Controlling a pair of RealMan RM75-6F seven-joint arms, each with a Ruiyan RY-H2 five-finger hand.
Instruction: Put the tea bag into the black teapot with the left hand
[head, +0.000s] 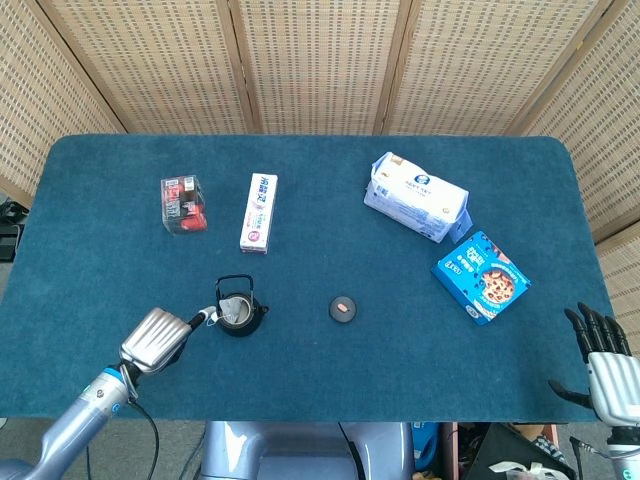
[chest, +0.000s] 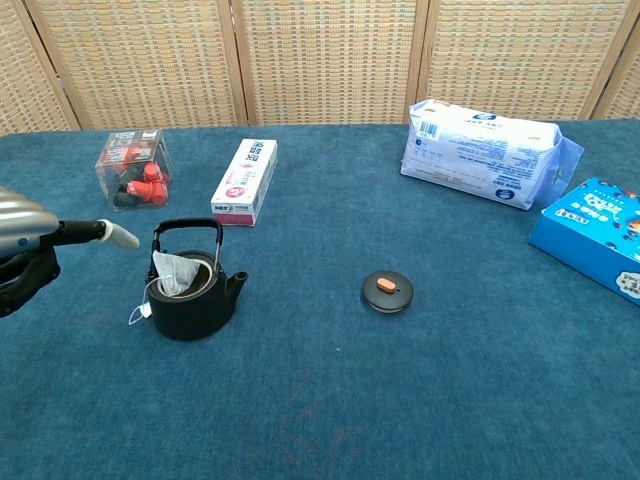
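The tea bag (chest: 177, 272) is sitting in the open mouth of the black teapot (chest: 195, 295), a pale, crumpled pouch leaning against the rim under the upright wire handle, with its string trailing over the 9 o'clock side and a small white tag dangling against the pot's wall. The teapot is standing on the blue table (head: 320, 380), spout pointing toward 3 o'clock. Its round lid (chest: 387, 291) (black, with an orange knob) is lying well apart at the pot's 3 o'clock.

The left hand (head: 156, 339) is hovering just beside the teapot at its 8 o'clock, holding nothing, one pale-tipped finger reaching toward the handle while the others are curling back. The right hand (head: 606, 368) is hanging off the table's 4 o'clock corner, fingers spread and holding nothing.

At the pot's 12 o'clock a white and pink carton (chest: 245, 181) is lying flat; its print is too small to read. A clear box of red capsules (chest: 134, 169), a white pack with blue print (chest: 487, 152) and a blue cookie box (chest: 598, 232) are also showing no legible writing.
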